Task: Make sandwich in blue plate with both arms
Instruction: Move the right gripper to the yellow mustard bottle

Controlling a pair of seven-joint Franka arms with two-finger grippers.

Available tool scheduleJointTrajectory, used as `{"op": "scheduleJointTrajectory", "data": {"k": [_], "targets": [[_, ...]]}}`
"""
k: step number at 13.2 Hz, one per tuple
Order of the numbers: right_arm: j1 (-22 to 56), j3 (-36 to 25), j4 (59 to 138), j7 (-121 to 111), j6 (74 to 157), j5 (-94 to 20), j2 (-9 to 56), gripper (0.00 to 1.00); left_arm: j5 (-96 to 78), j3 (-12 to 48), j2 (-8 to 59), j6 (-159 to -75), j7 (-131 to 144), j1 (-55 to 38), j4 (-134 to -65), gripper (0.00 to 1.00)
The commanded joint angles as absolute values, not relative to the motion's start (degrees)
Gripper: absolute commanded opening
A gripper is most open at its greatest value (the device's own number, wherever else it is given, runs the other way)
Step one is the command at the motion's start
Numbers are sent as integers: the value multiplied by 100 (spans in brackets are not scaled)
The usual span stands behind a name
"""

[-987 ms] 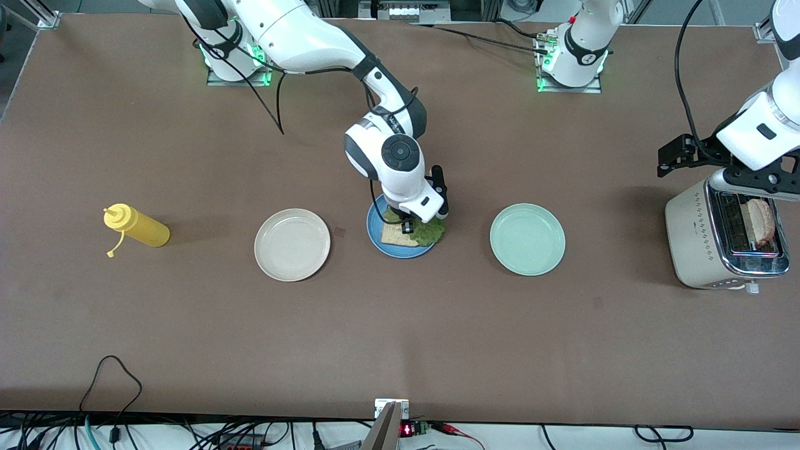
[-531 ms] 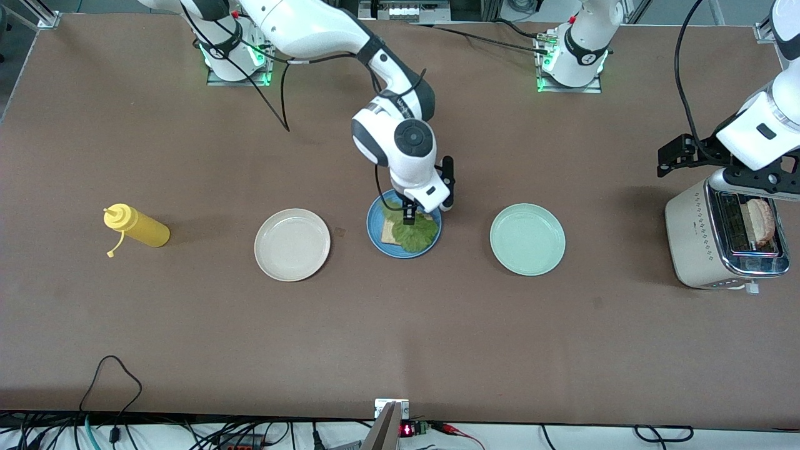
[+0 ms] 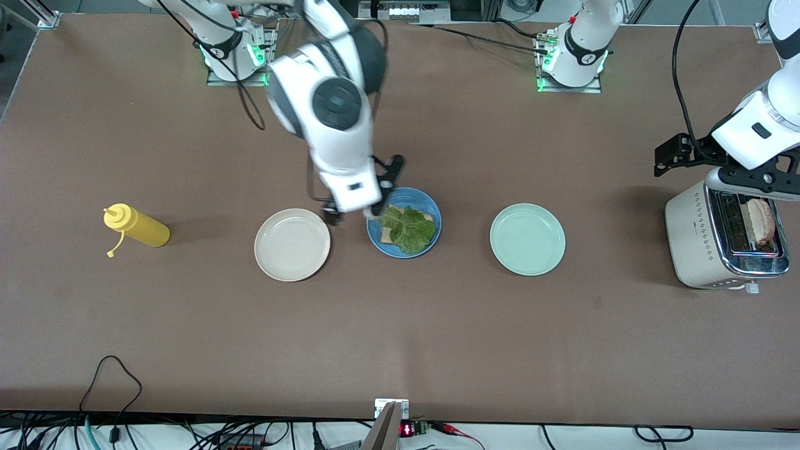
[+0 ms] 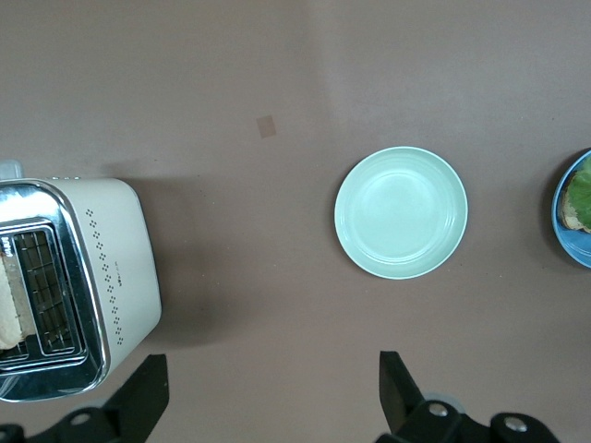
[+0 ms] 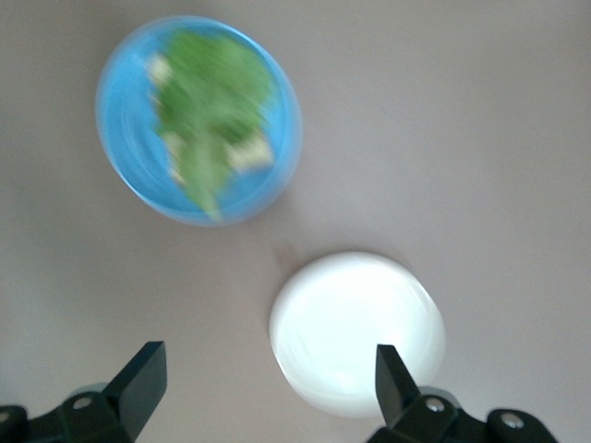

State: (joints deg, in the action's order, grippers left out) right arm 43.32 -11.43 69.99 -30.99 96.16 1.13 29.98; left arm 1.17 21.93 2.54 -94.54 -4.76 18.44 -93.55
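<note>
Lettuce sits on a bread slice in your blue plate, mid-table, so you're roughly halfway. Second slice is in the toaster, well below and to the side of the left gripper, fingers spread. Right gripper hangs empty, fingers apart, over table between blue plate and cream plate.

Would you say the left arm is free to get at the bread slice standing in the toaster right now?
Probably yes. The left end effector hangs open well above the toaster and off to its side, and the bread slice stands out of its open slot with nothing covering it.
</note>
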Motion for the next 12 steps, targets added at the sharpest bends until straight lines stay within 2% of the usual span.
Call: {"op": "scheduleJointTrajectory", "data": {"k": [1, 4, 7, 9, 12], "targets": [[3958, -1607, 7557, -3714, 9597, 141, 2375, 100, 35, 2232, 149, -9387, -598, 1916, -9378, 100], [2702, -1600, 8267, -4795, 10043, -305, 1848, 100, 44, 2232, 149, -9387, -598, 1916, -9378, 100], [1341, -1600, 9130, -6671, 10616, -1586, 1591, 100, 35, 2232, 149, -9387, -598, 1916, -9378, 100], [452, -1608, 9193, -8325, 10504, -2571, 1722, 100, 35, 2232, 149, -9387, -598, 1916, -9378, 100], [-411, -1608, 9246, -9682, 9881, -3294, 1784, 100, 44, 2232, 141, -9387, -598, 1907, -9369, 100]]}}
